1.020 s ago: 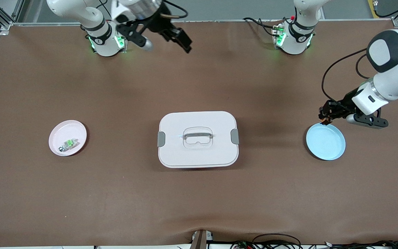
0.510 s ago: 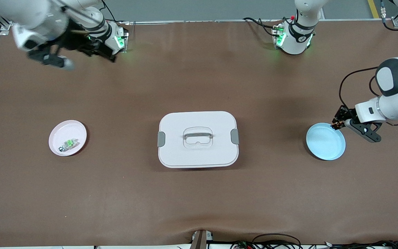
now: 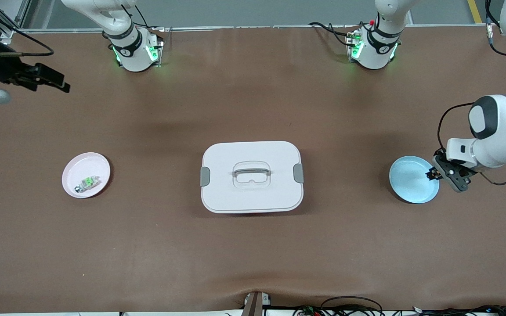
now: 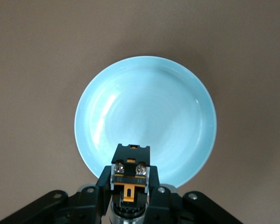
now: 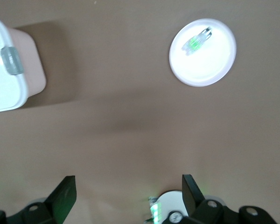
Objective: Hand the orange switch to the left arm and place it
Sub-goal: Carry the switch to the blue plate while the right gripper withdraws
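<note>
The orange switch (image 4: 130, 159), a tiny black block with an orange centre, is gripped in my left gripper (image 4: 129, 176). In the front view my left gripper (image 3: 432, 174) is low over the rim of the light blue plate (image 3: 411, 182) at the left arm's end of the table. The plate (image 4: 144, 112) holds nothing. My right gripper (image 3: 57, 83) is open and empty, up in the air over the right arm's end of the table, its fingers (image 5: 65, 196) wide apart. The white box (image 3: 251, 176) stands shut at the table's middle, between the two plates.
A pink plate (image 3: 86, 174) with a clear-white part with a green centre (image 3: 88, 181) lies toward the right arm's end; it also shows in the right wrist view (image 5: 203, 70). The box's corner (image 5: 9, 88) shows there too. Brown mat covers the table.
My right arm has swung from over the table's middle out to its own end. My left gripper, with the switch, has moved round the blue plate's rim, toward the front camera.
</note>
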`<state>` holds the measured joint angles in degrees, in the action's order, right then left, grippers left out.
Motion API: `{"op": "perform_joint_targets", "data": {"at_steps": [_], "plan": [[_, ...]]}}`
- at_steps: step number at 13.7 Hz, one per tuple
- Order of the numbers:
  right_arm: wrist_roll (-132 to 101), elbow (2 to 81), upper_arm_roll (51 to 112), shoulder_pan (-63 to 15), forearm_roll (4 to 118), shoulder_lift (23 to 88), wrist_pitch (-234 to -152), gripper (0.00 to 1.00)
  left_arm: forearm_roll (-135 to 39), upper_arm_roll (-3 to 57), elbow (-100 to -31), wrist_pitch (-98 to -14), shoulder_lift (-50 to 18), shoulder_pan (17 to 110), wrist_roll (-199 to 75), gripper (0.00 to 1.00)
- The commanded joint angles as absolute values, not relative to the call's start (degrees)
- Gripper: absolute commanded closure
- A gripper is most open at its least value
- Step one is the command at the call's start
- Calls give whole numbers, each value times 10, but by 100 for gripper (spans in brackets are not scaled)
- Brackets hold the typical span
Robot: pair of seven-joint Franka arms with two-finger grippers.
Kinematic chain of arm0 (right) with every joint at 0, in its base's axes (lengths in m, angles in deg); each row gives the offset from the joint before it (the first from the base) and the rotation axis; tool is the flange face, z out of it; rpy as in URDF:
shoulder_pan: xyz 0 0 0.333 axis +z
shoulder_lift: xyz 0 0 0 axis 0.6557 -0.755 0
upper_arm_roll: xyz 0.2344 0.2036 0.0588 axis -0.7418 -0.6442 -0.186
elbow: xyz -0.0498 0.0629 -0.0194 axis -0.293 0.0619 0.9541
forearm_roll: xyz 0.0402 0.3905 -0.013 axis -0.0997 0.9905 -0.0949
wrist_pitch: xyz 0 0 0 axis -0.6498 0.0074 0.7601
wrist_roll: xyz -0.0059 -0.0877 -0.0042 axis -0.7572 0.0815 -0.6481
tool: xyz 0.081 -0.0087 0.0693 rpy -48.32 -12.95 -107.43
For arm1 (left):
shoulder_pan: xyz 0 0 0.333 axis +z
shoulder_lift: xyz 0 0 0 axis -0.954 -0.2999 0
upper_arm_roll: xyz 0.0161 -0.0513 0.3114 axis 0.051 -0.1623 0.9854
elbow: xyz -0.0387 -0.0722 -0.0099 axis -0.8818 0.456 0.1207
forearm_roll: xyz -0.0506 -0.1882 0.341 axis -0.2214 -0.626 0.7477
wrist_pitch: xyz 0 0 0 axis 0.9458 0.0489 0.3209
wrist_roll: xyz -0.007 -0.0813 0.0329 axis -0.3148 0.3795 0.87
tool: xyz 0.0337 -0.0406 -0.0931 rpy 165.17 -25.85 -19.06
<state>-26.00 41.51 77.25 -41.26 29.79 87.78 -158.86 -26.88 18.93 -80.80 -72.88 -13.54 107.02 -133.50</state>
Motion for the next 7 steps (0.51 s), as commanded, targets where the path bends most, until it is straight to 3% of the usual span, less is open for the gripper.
{"op": "perform_joint_targets", "data": {"at_steps": [1, 5, 7], "plan": [[-228, 398, 758, -450, 274, 878, -1600, 0, -243, 181, -799, -759, -176, 1074, -1399, 100], [-209, 297, 758, -465, 272, 808, -1591, 0, -215, 180, -805, -760, -198, 1061, -1415, 100], [-214, 289, 758, -467, 265, 807, -1586, 0, -205, 180, -805, -760, -204, 1062, -1416, 100]]}}
